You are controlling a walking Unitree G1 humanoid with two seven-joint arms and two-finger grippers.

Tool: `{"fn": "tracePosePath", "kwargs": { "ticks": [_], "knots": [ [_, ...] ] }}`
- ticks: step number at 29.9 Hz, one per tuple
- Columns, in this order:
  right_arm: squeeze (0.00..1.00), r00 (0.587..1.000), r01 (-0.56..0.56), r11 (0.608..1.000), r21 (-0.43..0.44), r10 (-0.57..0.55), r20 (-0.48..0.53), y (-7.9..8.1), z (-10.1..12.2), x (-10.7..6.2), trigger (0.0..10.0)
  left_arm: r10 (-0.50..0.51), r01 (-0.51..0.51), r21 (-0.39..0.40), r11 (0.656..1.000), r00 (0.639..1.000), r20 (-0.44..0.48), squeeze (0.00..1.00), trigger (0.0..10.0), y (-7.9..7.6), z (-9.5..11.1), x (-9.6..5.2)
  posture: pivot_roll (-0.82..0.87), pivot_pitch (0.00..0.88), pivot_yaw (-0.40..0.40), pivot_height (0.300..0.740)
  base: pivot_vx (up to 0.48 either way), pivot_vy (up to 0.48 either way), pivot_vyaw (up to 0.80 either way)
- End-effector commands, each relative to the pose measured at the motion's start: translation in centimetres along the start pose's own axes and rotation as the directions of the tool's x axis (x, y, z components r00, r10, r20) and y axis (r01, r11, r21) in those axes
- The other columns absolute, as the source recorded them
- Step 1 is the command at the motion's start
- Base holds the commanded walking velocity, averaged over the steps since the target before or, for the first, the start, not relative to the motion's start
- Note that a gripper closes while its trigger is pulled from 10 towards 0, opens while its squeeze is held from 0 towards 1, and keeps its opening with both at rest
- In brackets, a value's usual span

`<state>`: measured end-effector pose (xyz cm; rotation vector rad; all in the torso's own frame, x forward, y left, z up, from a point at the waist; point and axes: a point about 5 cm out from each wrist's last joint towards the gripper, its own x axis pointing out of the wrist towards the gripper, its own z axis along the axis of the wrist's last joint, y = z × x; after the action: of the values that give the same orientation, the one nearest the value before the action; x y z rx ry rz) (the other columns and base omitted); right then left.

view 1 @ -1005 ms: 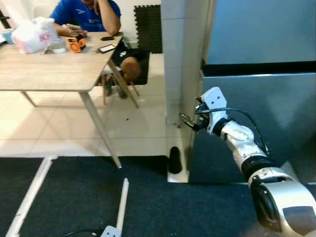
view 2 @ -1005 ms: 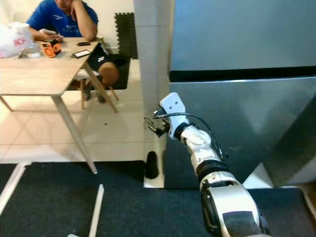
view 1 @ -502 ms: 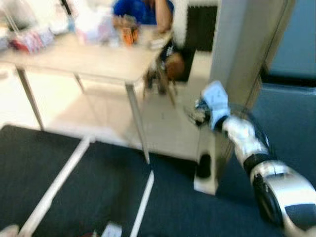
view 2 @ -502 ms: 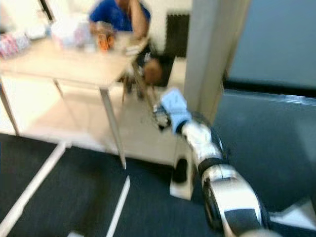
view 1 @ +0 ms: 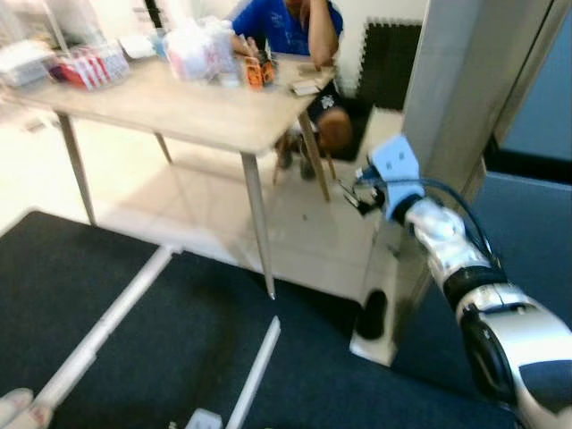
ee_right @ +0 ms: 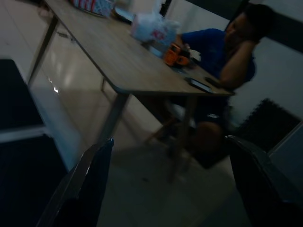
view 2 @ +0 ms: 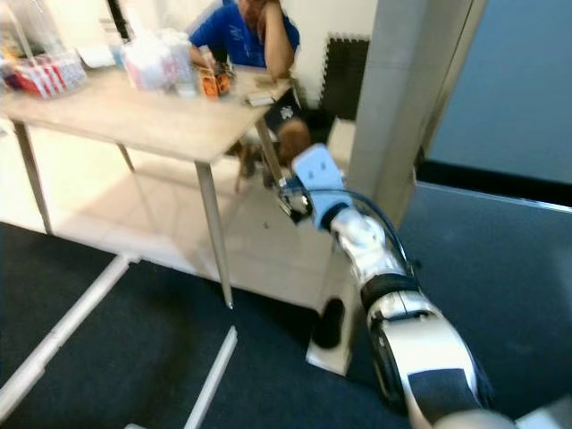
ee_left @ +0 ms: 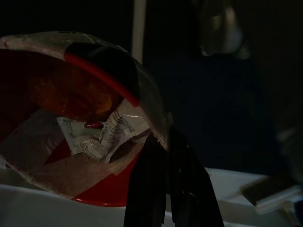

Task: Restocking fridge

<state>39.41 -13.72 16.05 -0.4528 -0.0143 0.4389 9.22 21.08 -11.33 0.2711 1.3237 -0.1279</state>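
Observation:
My right gripper is held up at mid height beside the white tiled pillar, open, with nothing between its fingers. It points toward the wooden table. The grey fridge door stands shut at the right, behind the right arm. In the dark left wrist view, my left gripper is shut on the rim of an open red-and-white container with packets inside.
A person in a blue shirt sits at the far side of the table, which holds a plastic bag, red-and-white packs and small items. A black object stands at the pillar's foot. White bars lie on the dark mat.
The camera has swung left, blurred midway, so more of the table and less of the fridge shows. The right arm stays raised by the pillar, still open.

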Motion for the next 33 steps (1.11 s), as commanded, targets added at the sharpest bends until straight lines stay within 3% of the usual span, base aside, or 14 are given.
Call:
{"fn": "tracePosePath", "kwargs": {
  "ticks": [1, 4, 7, 9, 12, 22, 23, 25, 28, 32, 33],
  "knots": [
    [0.0, 1.0, -0.003, 0.997, -0.079, 0.005, 0.018, -0.1, 0.7, 0.2, 10.0, 0.007, -0.006, -0.008, 1.0, 1.0, 0.028, 0.0, 10.0, 0.2, 0.7, 0.0, -0.05, 0.0, 0.01, 0.74, 0.0, 0.0, 0.0],
    [0.0, 1.0, -0.008, 0.994, -0.112, 0.011, 0.023, -0.1, 0.8, 0.2, 10.0, 0.002, -0.002, -0.008, 1.0, 1.0, 0.031, 0.0, 10.0, 0.1, 0.7, 0.0, -0.05, 0.0, 0.01, 0.74, 0.0, 0.0, 0.0],
    [0.0, 1.0, -0.021, 0.973, -0.228, 0.019, -0.009, -0.5, 0.8, 0.2, 10.0, -0.018, 0.018, 0.003, 1.0, 1.0, 0.025, 0.0, 10.0, -0.1, 0.7, 0.0, -0.05, 0.0, 0.009, 0.74, 0.0, -0.157, 0.0],
    [0.0, 1.0, -0.021, 0.973, -0.228, 0.019, -0.009, -0.5, 0.8, 0.2, 10.0, -0.018, 0.018, 0.003, 1.0, 1.0, 0.025, 0.0, 10.0, -0.1, 0.7, 0.0, -0.05, 0.0, 0.009, 0.74, 0.0, -0.472, 0.0],
    [0.0, 0.998, -0.026, 0.951, -0.309, 0.008, -0.061, -1.6, 0.6, -0.1, 10.0, -0.019, 0.019, 0.001, 1.0, 1.0, 0.025, 0.0, 10.0, -0.2, 0.6, 0.0, -0.05, 0.0, 0.009, 0.74, 0.0, -0.472, 0.0],
    [0.0, 0.996, -0.071, 0.956, -0.285, 0.051, -0.077, -3.5, 1.0, -0.8, 10.0, -0.022, 0.022, -0.021, 1.0, 0.999, 0.037, 0.0, 10.0, -0.5, 0.7, 0.1, -0.05, 0.0, 0.001, 0.74, 0.0, 0.0, 0.0],
    [0.0, 0.985, -0.175, 0.955, -0.239, 0.171, -0.036, -3.2, 1.4, -1.0, 10.0, -0.024, 0.024, -0.02, 1.0, 0.999, 0.039, 0.0, 10.0, -0.6, 0.7, 0.1, -0.05, 0.0, 0.001, 0.74, 0.0, 0.0, 0.0],
    [0.0, 0.978, -0.208, 0.951, -0.23, 0.209, -0.022, -3.0, 1.5, -1.1, 10.0, -0.024, 0.025, -0.02, 0.999, 0.999, 0.039, 0.0, 10.0, -0.6, 0.7, 0.1, -0.05, 0.0, 0.001, 0.74, 0.0, 0.0, 0.0],
    [0.0, 0.867, -0.495, 0.851, -0.176, 0.498, -0.029, -2.2, 0.9, -2.7, 10.0, -0.026, 0.027, -0.021, 0.999, 0.999, 0.04, 0.0, 10.0, -0.7, 0.8, 0.1, -0.05, 0.0, -0.004, 0.74, 0.0, 0.0, 0.0],
    [0.0, 0.832, -0.555, 0.813, -0.175, 0.548, -0.089, -2.7, 0.2, -3.5, 10.0, -0.028, 0.029, -0.022, 0.999, 0.999, 0.04, 0.0, 10.0, -0.8, 0.8, 0.1, -0.05, 0.0, -0.006, 0.74, 0.0, 0.0, 0.0],
    [0.0, 0.836, -0.547, 0.817, -0.18, 0.524, -0.163, -4.0, -0.3, -4.1, 10.0, -0.03, 0.03, -0.023, 0.999, 0.999, 0.038, 0.0, 10.0, -0.8, 0.7, 0.1, -0.05, 0.0, -0.006, 0.74, 0.0, 0.0, 0.0]
  ]
}}
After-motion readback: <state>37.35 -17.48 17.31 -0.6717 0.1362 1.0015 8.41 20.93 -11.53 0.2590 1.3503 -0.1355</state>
